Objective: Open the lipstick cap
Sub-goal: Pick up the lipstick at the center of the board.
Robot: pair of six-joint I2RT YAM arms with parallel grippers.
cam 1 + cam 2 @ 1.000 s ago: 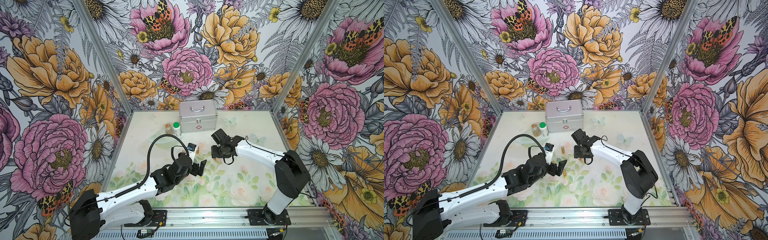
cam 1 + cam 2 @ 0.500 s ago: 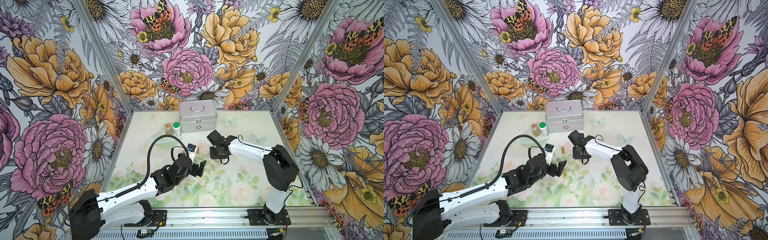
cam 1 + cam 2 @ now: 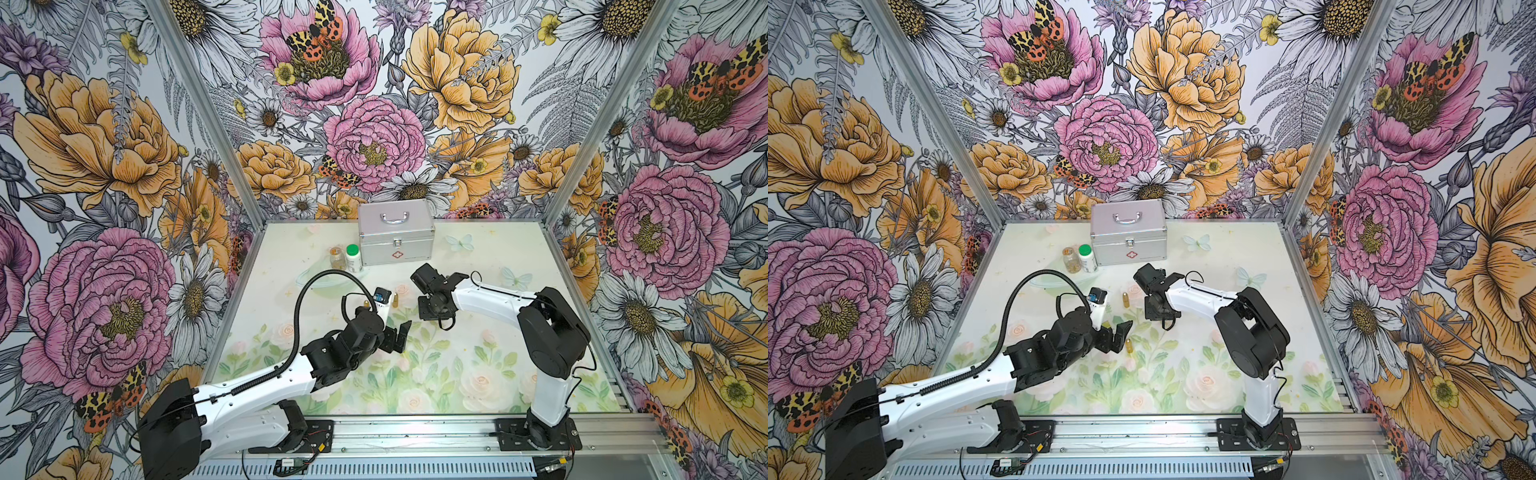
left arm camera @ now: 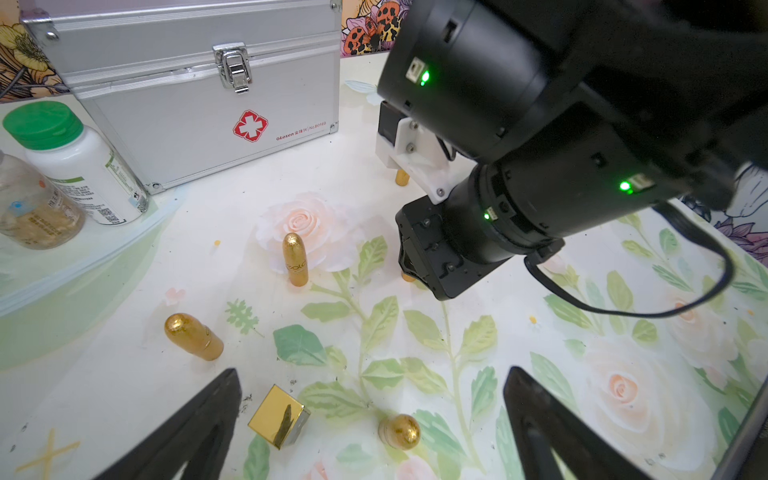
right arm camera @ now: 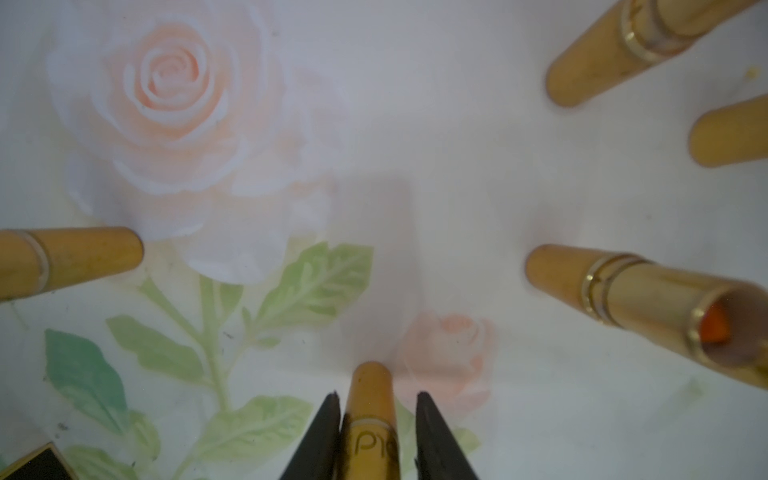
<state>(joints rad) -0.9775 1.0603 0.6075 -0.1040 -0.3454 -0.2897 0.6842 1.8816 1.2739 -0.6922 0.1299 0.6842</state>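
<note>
Lipstick point(image 5: 369, 380) stands upright on the floral table point(image 5: 457, 187) between the fingers of the right gripper point(image 5: 377, 395). One finger touches it and the other sits a sliver off, so a firm clamp cannot be told. The left gripper point(image 4: 372, 374) is spread wide. An uncapped tube point(image 5: 648, 299) shows an orange stick inside, the clear jar point(image 4: 29, 208) holds golden contents, and the silver case point(image 4: 187, 104) is latched.

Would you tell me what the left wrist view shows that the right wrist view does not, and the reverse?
Only the left wrist view: the silver first-aid case, the green-capped bottle, the clear jar beside it, the right arm's black wrist, and the left gripper, jaws wide over the mat. Only the right wrist view: the right gripper, jaws straddling a gold lipstick with a slim gap on one side, and an uncapped tube with orange inside. Both: gold lipsticks standing on the flowered mat.
</note>
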